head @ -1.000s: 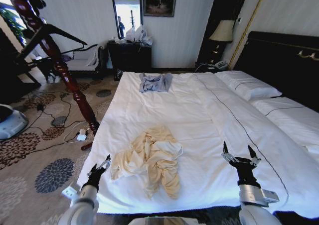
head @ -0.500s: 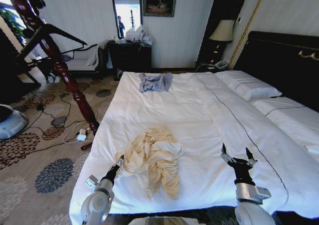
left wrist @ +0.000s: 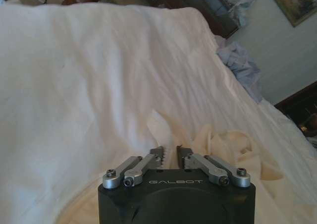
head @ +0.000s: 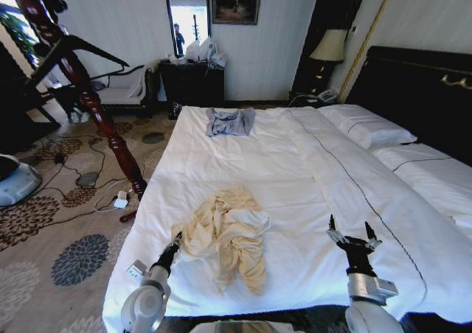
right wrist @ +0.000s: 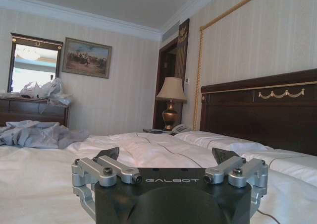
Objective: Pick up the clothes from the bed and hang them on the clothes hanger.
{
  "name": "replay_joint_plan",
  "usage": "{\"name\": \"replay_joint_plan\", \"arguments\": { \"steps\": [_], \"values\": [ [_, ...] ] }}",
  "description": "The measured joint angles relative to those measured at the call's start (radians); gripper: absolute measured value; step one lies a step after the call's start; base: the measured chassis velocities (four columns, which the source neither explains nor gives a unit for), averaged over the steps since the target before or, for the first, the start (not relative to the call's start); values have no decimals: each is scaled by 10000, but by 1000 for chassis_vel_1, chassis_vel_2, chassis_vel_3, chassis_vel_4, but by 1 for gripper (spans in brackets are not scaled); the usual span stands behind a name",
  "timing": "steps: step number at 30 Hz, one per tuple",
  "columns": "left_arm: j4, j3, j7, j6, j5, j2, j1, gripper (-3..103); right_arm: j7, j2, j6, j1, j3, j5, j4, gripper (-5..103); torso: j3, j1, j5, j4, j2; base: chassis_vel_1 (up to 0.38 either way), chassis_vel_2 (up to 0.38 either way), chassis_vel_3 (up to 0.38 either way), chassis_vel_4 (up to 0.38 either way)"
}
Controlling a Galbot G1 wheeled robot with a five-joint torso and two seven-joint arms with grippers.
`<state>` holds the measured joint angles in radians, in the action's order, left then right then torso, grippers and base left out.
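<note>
**Reaching for the cream top at the bed's near edge**

Low in the centre of the head view, the clothes point(head: 225, 233) lie crumpled on the bed point(head: 295, 171), a soft pale-yellow heap of folds and loose sleeves on the smooth white sheet. The left gripper point(head: 173, 244) sits at the heap's left fringe, its fingers drawn narrow with just a slit between the toothed tips. From its wrist camera, those tips point(left wrist: 170, 152) point at a rumpled edge of the cream fabric point(left wrist: 233, 149), but I cannot tell whether any cloth is caught between them.

To do this step well, I judge the fingers should bite a thick fold rather than a single thin layer, and avoid pinching the sheet beneath, which looks equally soft and pale.

The right gripper point(head: 352, 233) hangs over bare sheet at lower right, well apart from the top, fingers spread wide point(right wrist: 168, 157).

Farther up the bed lies a small grey-blue garment point(head: 228, 121). A dark turned-wood stand point(head: 88, 90) rises at upper left, over patterned carpet.
</note>
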<state>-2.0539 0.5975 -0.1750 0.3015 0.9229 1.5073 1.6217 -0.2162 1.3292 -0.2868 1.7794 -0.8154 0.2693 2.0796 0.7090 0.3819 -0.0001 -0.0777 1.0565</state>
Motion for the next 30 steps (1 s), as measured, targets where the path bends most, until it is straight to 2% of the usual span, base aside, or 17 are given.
{"name": "replay_joint_plan", "arguments": {
  "steps": [1,3,4,9,12,13,14,16,18,26,30],
  "values": [
    [-8,1,31,-20,-37,-23,0,12,-12,-7,-3,3,-8,4,0,100,0,0,0,0,0,0,0,0,0],
    [-31,52,224,-157,-325,-309,-4,3,-106,-68,-20,10,-38,40,-1,100,0,0,0,0,0,0,0,0,0],
    [-66,79,270,-176,-356,-454,2,2,-152,-88,-28,1,-46,49,-6,100,0,0,-1,0,0,0,0,0,0],
    [-440,295,703,-358,-294,-1064,-4,1,-304,-142,-49,-25,-72,121,-22,100,0,0,-2,0,0,0,0,0,0],
    [-1246,716,1178,-560,331,-1925,-177,1,-423,-193,-48,-20,-68,299,-37,100,0,0,-3,0,0,0,0,0,0],
    [-1823,1026,1326,-604,849,-2464,-355,1,-465,-205,-41,-19,-60,360,-65,100,1,0,-2,0,0,0,0,0,0],
    [-1823,1026,1326,-604,849,-2464,-355,1,-465,-205,-41,-19,-60,360,-65,100,1,0,-2,0,0,0,0,0,0],
    [-2574,1590,1386,-617,1708,-3235,-713,1,-502,-200,-32,-22,-28,373,-125,100,0,0,3,-3,0,0,0,0,0],
    [-2868,1939,1334,-583,2145,-3724,-1000,1,-529,-171,-31,-23,34,352,-165,100,1,0,0,-1,0,0,0,0,0],
    [-2900,2131,1228,-549,2353,-4630,-1675,1,-602,-105,-83,10,213,407,-214,100,1,0,-2,2,0,0,0,0,0],
    [-2749,2286,972,-549,3047,-5271,-2541,1,-607,-129,-184,32,267,457,-300,100,1,0,-2,0,0,0,0,0,0]
  ]
}}
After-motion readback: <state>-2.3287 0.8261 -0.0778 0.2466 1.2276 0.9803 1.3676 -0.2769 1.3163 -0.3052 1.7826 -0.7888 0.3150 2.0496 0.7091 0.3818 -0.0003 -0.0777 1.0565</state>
